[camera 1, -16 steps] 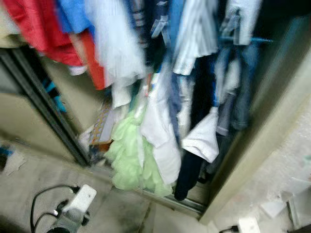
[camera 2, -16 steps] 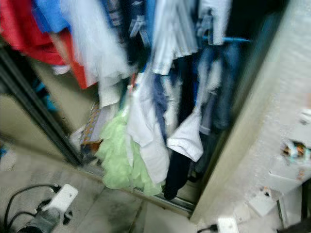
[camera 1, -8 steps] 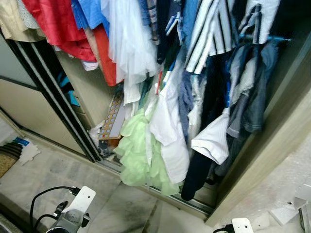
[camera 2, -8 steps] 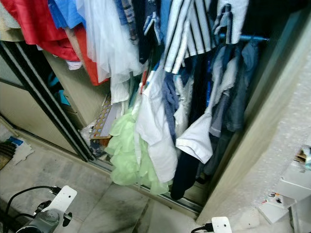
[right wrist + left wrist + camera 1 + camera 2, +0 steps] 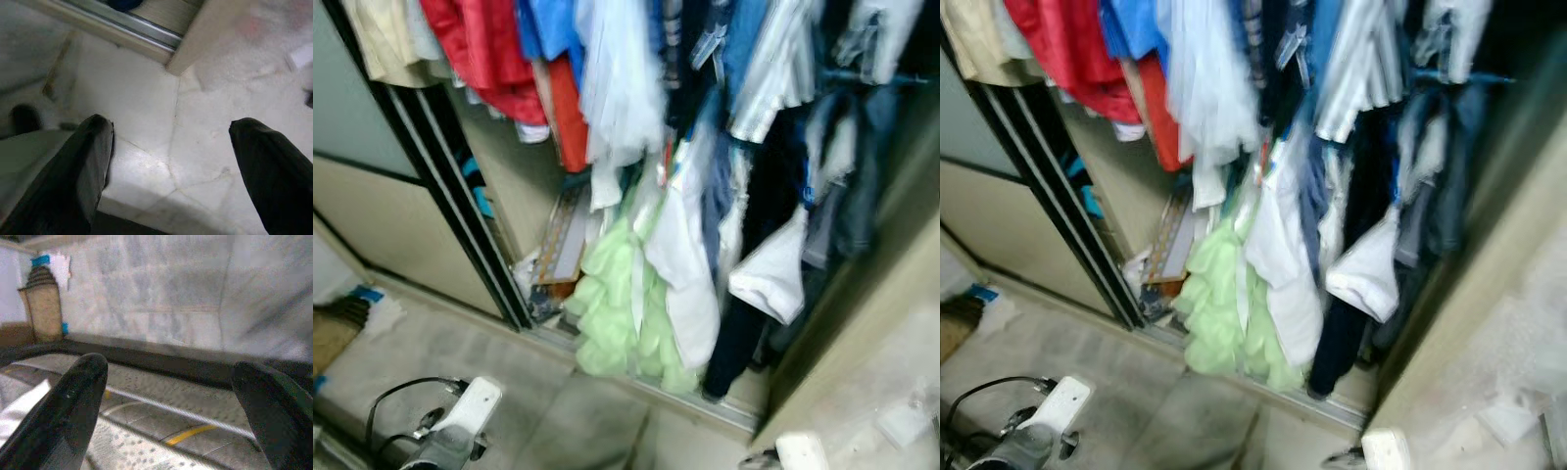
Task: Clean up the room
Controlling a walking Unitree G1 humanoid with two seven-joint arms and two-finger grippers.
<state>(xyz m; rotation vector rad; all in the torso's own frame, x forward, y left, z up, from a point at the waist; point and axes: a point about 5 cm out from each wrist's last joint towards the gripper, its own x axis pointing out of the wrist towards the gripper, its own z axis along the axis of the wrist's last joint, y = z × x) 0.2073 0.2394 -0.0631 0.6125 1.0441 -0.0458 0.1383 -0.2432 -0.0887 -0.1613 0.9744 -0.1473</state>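
Note:
An open wardrobe point(image 5: 499, 196) is packed with hanging clothes: a red garment point(image 5: 480, 49), a white sheer one point(image 5: 622, 78), a striped shirt point(image 5: 773, 69) and dark trousers point(image 5: 739, 333). A light green garment point(image 5: 622, 313) and a white one point(image 5: 690, 264) hang down to the wardrobe floor. My left arm's wrist point(image 5: 450, 436) shows low at the left, my right arm's wrist point(image 5: 800, 452) low at the right. My left gripper point(image 5: 171, 406) is open over the floor tiles. My right gripper point(image 5: 171, 166) is open above the pale marble floor.
The sliding door point(image 5: 372, 196) and its dark frame point(image 5: 460, 196) stand at the left. A metal track point(image 5: 127, 27) runs along the wardrobe's foot. A patterned flat box point(image 5: 563, 245) leans inside. A brown brush point(image 5: 44, 303) lies on the left floor, a rough wall point(image 5: 871, 362) is right.
The camera has swung, so the whole wardrobe scene sits further right and is blurred. The clothes have not moved on their own, but my grippers have moved along with the camera.

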